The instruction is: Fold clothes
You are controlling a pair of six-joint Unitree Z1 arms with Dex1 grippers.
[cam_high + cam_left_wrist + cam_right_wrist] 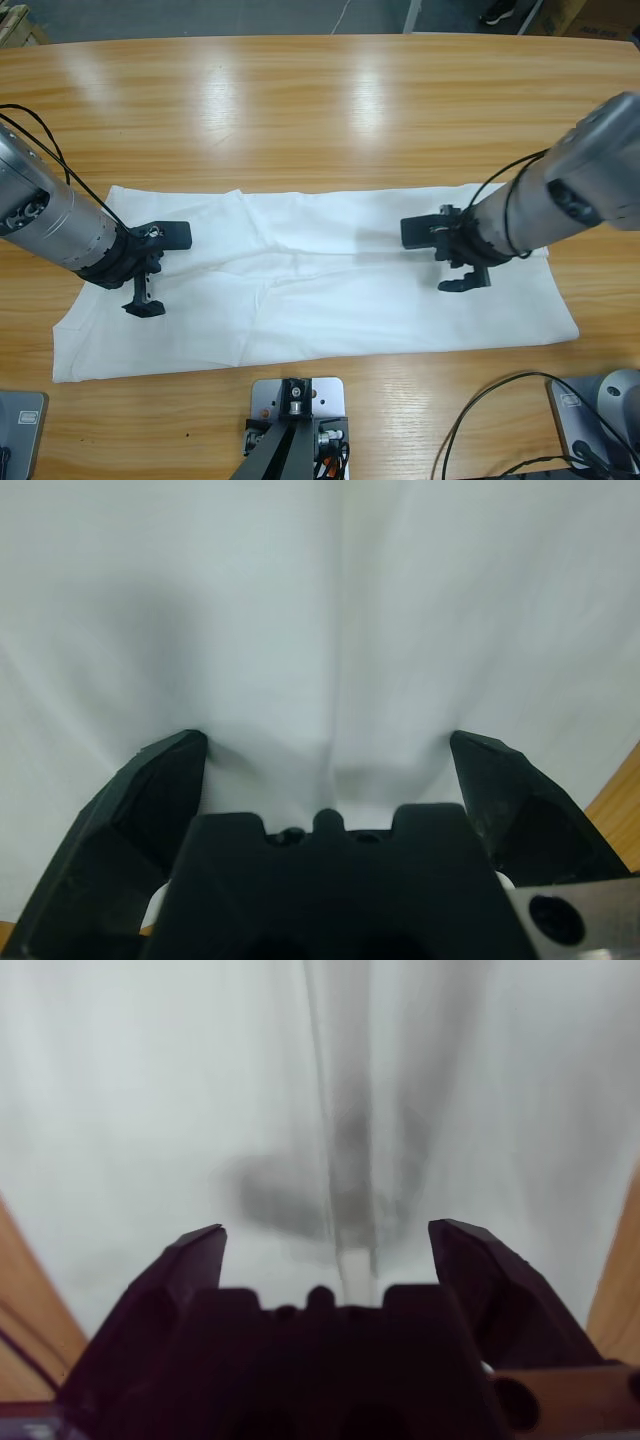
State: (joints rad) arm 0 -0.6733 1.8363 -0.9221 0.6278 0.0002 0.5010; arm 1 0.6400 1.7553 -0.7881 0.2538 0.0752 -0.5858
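On the table [320, 90], both spread pincers [158, 268] [447, 255] hover over the folded T-shirt [310, 290].

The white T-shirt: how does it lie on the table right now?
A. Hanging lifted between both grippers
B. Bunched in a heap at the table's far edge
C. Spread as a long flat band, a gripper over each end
C. The T-shirt lies flat along the table, with the left gripper and right gripper open above its ends.

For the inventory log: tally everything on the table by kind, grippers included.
White cotton T-shirt, folded into a long band on the table: 1
Black two-jawed grippers, both open over the shirt: 2 (left gripper, right gripper)
Long wooden table: 1
Total: 4
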